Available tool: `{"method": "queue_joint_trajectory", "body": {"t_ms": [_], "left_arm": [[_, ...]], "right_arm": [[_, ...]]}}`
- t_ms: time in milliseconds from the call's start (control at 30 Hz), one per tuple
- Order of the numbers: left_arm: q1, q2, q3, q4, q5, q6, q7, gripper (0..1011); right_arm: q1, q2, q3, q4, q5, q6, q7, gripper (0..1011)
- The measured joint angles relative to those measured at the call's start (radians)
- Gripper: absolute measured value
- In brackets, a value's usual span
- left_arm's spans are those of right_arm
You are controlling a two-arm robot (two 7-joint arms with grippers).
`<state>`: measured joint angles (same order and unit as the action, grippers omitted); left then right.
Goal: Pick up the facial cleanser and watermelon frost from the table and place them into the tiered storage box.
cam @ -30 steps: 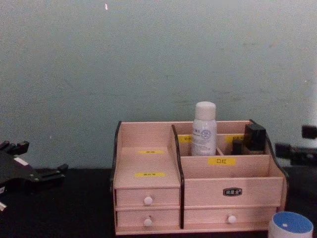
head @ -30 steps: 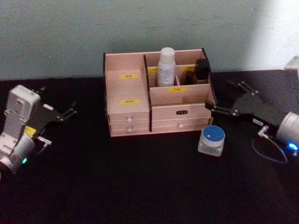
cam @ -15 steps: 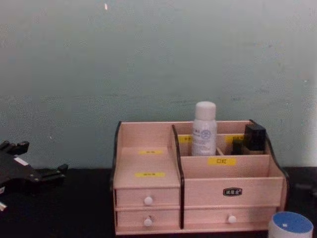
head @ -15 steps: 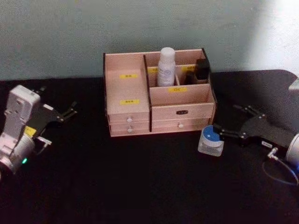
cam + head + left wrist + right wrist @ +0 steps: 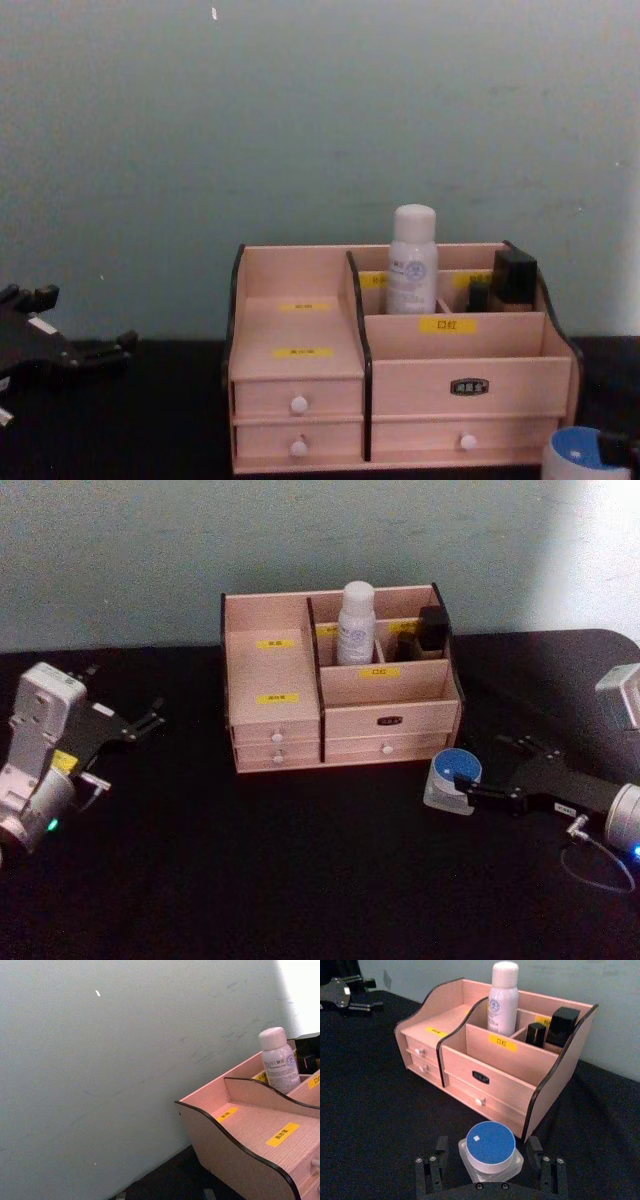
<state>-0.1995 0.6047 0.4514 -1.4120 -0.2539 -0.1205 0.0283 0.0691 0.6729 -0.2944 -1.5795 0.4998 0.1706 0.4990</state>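
Right wrist view: the right gripper (image 5: 488,1142) is low over the table, and the jar (image 5: 490,1147) with the blue lid sits squarely between its two fingers. The fingers are spread wide, one on each side, with a gap showing on both sides, so nothing is gripped yet. The jar is squat and upright with its lid facing up. It has no long axis to line up with, so closing straight in across its body should catch it.

In the head view the jar stands on the black table (image 5: 300,870), just off the near right corner of the box (image 5: 385,720). The right arm reaches in from the right and is clearly the nearer one. The left gripper (image 5: 126,692) is parked far out on the left, fingers apart, well away from everything.

A white bottle (image 5: 355,623) already stands upright in a far compartment of the box. The wide front compartment on the right looks free.

Room is the issue, because the box's right end is just beyond the jar. I judge the jar needs a clean lift before it swings left and away over the rim. The cloth looks flat and bare around it.
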Motion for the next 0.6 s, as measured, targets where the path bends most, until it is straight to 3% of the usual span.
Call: {"method": "queue_joint_trajectory", "body": {"t_ms": [600], "left_arm": [[0.0, 0.0, 0.0, 0.0, 0.0, 0.0, 0.0, 1001]], "right_arm": [[0.038, -0.003, -0.04, 0.033, 0.001, 0.038, -0.006, 1002]]}}
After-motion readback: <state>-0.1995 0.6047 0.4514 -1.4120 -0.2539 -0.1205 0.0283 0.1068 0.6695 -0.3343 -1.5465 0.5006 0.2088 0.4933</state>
